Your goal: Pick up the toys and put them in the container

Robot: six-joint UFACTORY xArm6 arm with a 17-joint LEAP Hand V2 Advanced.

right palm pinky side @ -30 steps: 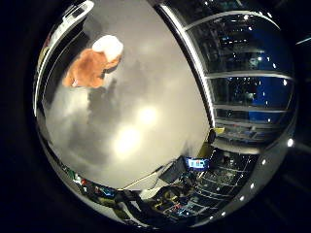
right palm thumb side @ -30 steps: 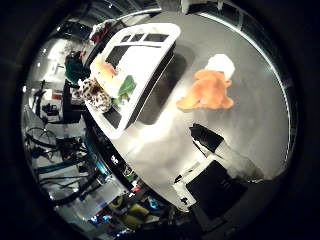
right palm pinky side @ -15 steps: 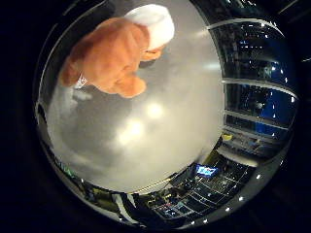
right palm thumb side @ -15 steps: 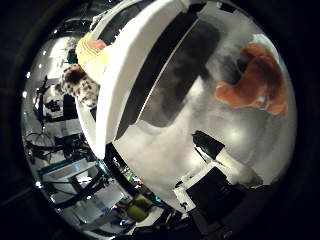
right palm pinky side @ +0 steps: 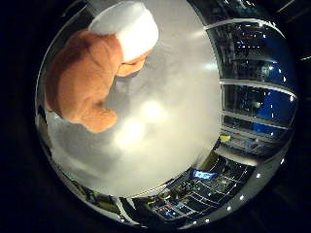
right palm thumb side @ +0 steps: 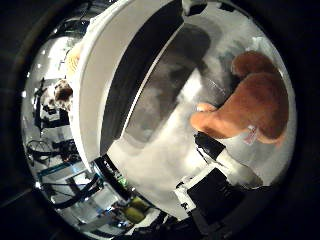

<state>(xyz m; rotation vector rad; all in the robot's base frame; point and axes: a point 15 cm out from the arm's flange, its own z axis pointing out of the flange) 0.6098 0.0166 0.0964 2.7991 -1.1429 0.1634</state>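
Note:
An orange plush toy [right palm pinky side: 87, 82] with a white cap [right palm pinky side: 129, 29] lies on the grey table [right palm pinky side: 170, 121], close under my palm. The white container [right palm thumb side: 100, 85] stands right beside it, its dark wall facing the toy. Inside the container, a spotted plush [right palm thumb side: 62, 92] and a yellow toy [right palm thumb side: 75, 55] show just over the rim. My hand [right palm thumb side: 220, 175] is open. One black and white finger [right palm thumb side: 222, 155] reaches out straight, its tip next to the orange toy's leg, and nothing is held.
Beyond the table's edge are blue-lit shelves [right palm pinky side: 252, 97] and room clutter [right palm thumb side: 65, 170]. Bare grey tabletop stretches away from the toy on the side opposite the container.
The palm has come down closer to the orange plush toy, which now fills more of both views. The container wall also looms nearer. The toy itself has not moved.

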